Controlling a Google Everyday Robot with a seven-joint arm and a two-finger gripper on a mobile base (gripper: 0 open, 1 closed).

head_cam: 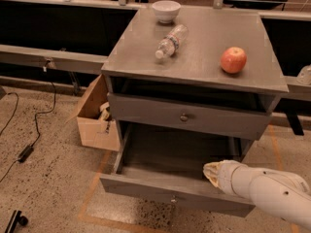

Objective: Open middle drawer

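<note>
The middle drawer is a wide, shallow grey drawer with a small round knob. It stands pulled well out of the grey cabinet, and its inside is bare. My gripper is at the end of the white arm, which comes in from the lower right. The gripper hangs above the drawer's front board near its right end, well to the right of the knob. A closed grey drawer with its own knob lies above the open one.
On the cabinet top lie a white bowl, a plastic water bottle on its side and a red apple. An open cardboard box stands on the floor to the cabinet's left. Cables trail at the far left.
</note>
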